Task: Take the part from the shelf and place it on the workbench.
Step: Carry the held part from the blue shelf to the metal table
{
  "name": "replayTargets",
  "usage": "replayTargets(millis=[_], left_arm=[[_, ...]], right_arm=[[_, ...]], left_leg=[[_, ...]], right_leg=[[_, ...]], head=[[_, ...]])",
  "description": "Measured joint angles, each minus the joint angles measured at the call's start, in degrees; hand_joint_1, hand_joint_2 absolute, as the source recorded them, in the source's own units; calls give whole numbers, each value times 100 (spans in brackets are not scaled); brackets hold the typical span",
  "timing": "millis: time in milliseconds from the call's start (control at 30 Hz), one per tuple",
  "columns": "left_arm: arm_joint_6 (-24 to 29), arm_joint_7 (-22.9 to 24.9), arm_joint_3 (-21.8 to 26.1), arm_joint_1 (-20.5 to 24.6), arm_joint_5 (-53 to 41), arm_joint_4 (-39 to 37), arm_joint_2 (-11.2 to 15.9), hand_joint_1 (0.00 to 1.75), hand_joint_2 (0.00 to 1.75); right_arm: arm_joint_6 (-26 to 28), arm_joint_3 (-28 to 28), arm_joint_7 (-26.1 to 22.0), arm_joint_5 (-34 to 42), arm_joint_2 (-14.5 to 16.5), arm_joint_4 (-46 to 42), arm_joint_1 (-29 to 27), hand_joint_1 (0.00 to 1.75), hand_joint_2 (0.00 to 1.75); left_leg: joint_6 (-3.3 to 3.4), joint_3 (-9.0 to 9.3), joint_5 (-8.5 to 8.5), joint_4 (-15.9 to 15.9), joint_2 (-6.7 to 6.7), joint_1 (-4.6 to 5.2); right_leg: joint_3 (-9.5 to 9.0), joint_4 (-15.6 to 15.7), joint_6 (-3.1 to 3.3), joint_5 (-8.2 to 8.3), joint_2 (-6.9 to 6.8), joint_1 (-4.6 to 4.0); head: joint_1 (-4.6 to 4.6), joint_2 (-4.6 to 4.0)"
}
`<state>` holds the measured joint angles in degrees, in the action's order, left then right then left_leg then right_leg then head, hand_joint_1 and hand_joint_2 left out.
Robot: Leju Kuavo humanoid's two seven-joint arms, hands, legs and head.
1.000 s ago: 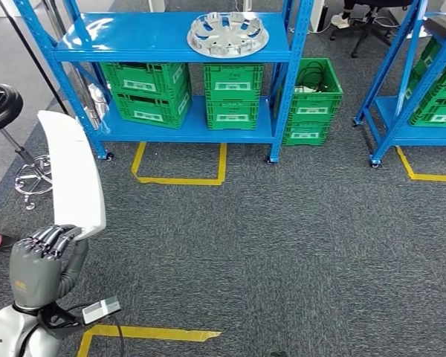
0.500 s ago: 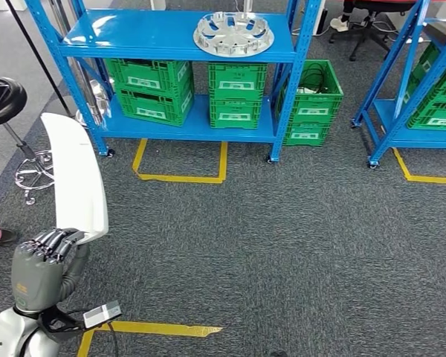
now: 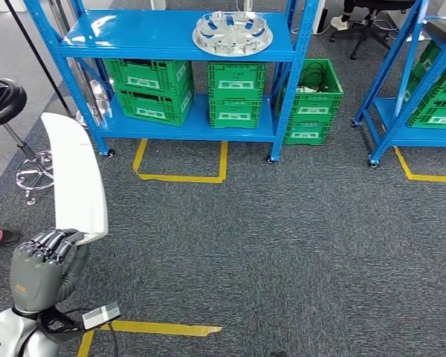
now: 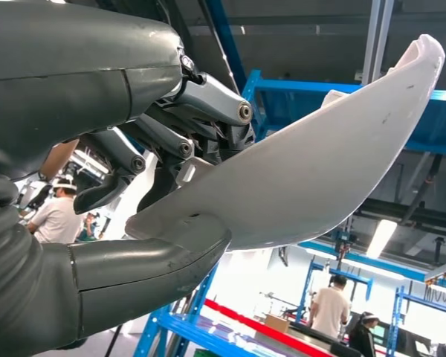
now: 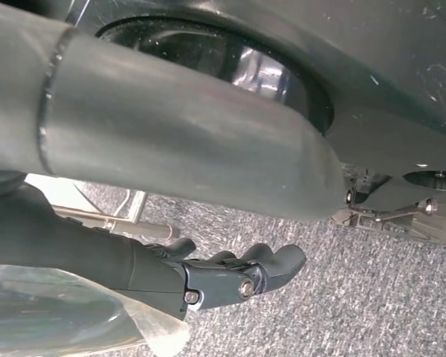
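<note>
Part [image 3: 75,175] is gripped at its lower end by the left hand [image 3: 41,268]; carrying is judged underway, the workbench must be found. Right hand is empty.

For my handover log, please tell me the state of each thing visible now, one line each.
Curved white plastic part: held upright, off the floor.
Left hand: grips the part's lower end.
Right hand: holds nothing, fingers curled loosely.
Silver wheel cover: lying flat on the blue shelf top.
Green plastic crates: resting on the lower shelf.
</note>
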<state>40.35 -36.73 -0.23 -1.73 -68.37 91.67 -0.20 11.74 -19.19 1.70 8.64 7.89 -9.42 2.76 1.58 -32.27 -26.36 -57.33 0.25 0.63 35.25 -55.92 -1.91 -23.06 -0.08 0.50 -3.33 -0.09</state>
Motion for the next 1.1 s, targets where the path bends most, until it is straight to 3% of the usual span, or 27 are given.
replayTargets(millis=[133,200,267,300,333,367,400,467,500,533,633,700,767,833,867,900,1000,1100], left_arm=[[2,-28,30,2,-3,16,-16,175,175],[2,-31,35,6,-4,28,-31,175,175],[2,-32,40,0,-7,31,-40,175,175],[2,-33,42,-6,-8,31,-43,175,175],[2,-34,42,-10,-9,31,-45,175,175],[2,-36,43,-9,-9,31,-45,175,175],[2,-37,43,-8,-9,31,-46,175,175],[2,-38,44,-1,-8,32,-52,175,175],[2,-38,45,3,-7,33,-55,175,175],[3,-38,46,5,-6,34,-57,175,175],[3,-40,47,-3,-4,36,-56,175,175],[2,-43,45,2,-4,37,-54,175,175],[2,-45,42,13,-5,37,-55,175,175],[2,-45,40,6,-7,37,-55,175,175],[2,-45,40,3,-8,37,-55,175,175],[2,-45,40,2,-9,37,-54,175,175],[2,-45,40,12,-13,37,-54,175,175],[2,-45,40,15,-13,37,-54,175,175]], right_arm=[[105,-3,37,-106,-1,0,3,0,0],[152,-6,63,-143,-1,0,7,0,0],[185,-8,89,-158,0,0,7,0,0],[196,-9,97,-161,0,0,5,0,0],[203,-9,101,-161,-1,0,2,0,0],[207,-9,103,-161,-1,0,1,0,0],[209,-9,103,-161,-2,0,1,0,0],[213,-9,103,-161,-2,0,8,0,0],[214,-9,103,-161,-2,0,11,0,0],[214,-9,102,-161,-2,0,17,0,0],[213,-9,104,-161,-1,0,15,0,0],[213,-9,104,-161,0,0,10,0,0],[211,-9,105,-161,-1,0,1,0,0],[206,-9,113,-161,-2,0,-15,0,0],[201,-9,117,-161,-2,0,-19,0,0],[195,-9,119,-161,-2,0,-18,0,0],[175,-9,122,-162,0,0,-7,0,0],[172,-9,123,-162,0,0,-6,0,0]], left_leg=[[106,12,85,84,-22,-13],[143,18,164,165,-44,-49],[147,-27,197,173,-85,-51],[133,-52,210,171,-115,-54],[110,-75,226,167,-156,-60],[87,-94,241,161,-202,-70],[59,-112,254,149,-256,-82],[-10,-154,261,98,-363,-95],[-52,-175,261,72,-409,-95],[-98,-195,267,56,-453,-98],[-217,-250,298,37,-554,-121],[-266,-399,72,-281,-403,-123],[-306,-688,-364,-1006,-177,-131],[-337,-866,-594,-1560,-96,-145],[-344,-814,-552,-1548,-73,-151],[-344,-651,-415,-1307,-36,-157],[-330,-61,-6,-303,238,-162],[-328,19,27,-160,315,-160]], right_leg=[[13,0,-102,-8,-22,18],[194,-402,-119,-331,-8,17],[509,-1227,-138,-806,0,22],[627,-1567,-148,-955,0,26],[646,-1716,-155,-1002,0,29],[545,-1621,-159,-944,5,35],[314,-1284,-159,-806,42,47],[-237,-435,-143,-604,288,77],[-422,-152,-116,-564,383,84],[-508,-39,-81,-572,437,78],[-524,-33,51,-527,250,60],[-514,-7,128,-485,89,76],[-489,-7,160,-474,-62,66],[-462,-14,163,-473,-220,57],[-451,-20,160,-472,-297,56],[-447,-27,154,-473,-371,57],[-456,-51,122,-489,-513,56],[-459,-55,114,-493,-529,55]], head=[[3,0],[-6,0],[-6,0],[-5,0],[-3,0],[-4,0],[-4,0],[-7,0],[2,0],[10,0],[31,0],[58,0],[87,0],[90,0],[90,0],[90,0],[90,0],[90,0]])
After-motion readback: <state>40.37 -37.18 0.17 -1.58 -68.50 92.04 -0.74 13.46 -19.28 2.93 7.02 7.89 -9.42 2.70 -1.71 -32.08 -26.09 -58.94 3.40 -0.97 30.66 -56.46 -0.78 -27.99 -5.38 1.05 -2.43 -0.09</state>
